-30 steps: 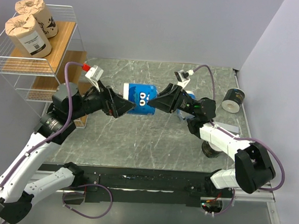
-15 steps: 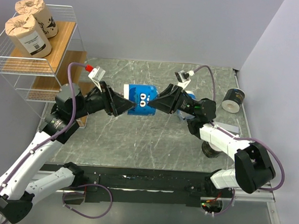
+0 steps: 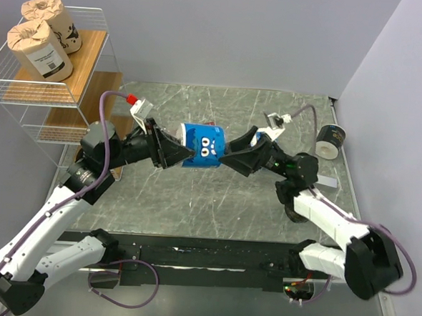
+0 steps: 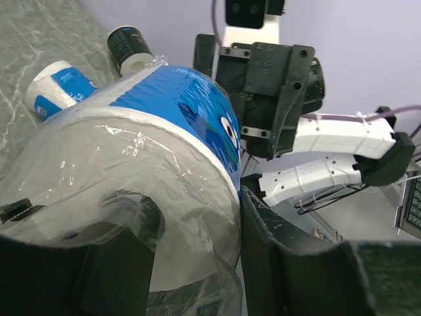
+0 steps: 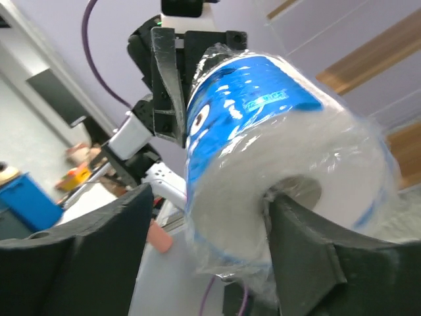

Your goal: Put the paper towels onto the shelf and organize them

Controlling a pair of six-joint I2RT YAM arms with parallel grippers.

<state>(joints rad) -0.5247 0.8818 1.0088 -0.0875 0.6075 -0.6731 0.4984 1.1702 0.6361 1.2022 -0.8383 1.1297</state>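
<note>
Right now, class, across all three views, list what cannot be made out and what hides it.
Top view: lower tiers of the shelf, hidden by its upper board and cut by the left edge.
Top view: a dark object, mostly under the right arm.
Top view: print on the dark roll, too small.
Left wrist view: most of the table, behind the blue-and-white roll.
Right wrist view: the blue shape at lower left, blurred.

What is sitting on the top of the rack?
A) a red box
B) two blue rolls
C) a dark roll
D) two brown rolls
D: two brown rolls stand side by side on the top board of the shelf, and the blue roll is not on it.
</note>
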